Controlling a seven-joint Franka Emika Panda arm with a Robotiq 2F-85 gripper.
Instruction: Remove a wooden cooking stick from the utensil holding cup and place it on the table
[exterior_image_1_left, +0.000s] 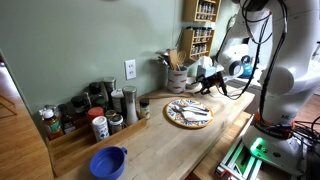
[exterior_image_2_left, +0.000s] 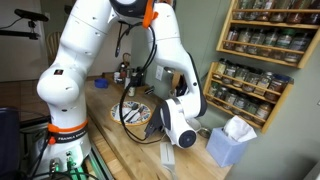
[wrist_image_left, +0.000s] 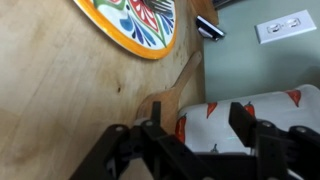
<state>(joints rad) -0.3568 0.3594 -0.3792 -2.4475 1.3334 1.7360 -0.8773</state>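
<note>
The utensil cup (exterior_image_1_left: 177, 78) is white with red chili prints and stands at the back of the wooden counter by the wall, with several wooden utensils (exterior_image_1_left: 172, 58) sticking up from it. In the wrist view the cup (wrist_image_left: 255, 115) fills the lower right. A wooden utensil (wrist_image_left: 168, 92) lies flat on the counter right beside it, its handle pointing toward the wall. My gripper (wrist_image_left: 196, 116) is open and empty, its two black fingers spread in front of the cup's side. In an exterior view the gripper (exterior_image_1_left: 207, 82) is low, next to the cup.
A colourful patterned plate (exterior_image_1_left: 188, 112) holding a utensil lies on the counter near the cup, and shows in the wrist view (wrist_image_left: 135, 25). Spice jars (exterior_image_1_left: 100, 112) and a blue bowl (exterior_image_1_left: 108, 162) stand further along. A wall outlet (wrist_image_left: 285, 25) is above. A blue tissue box (exterior_image_2_left: 232, 142) stands near the arm.
</note>
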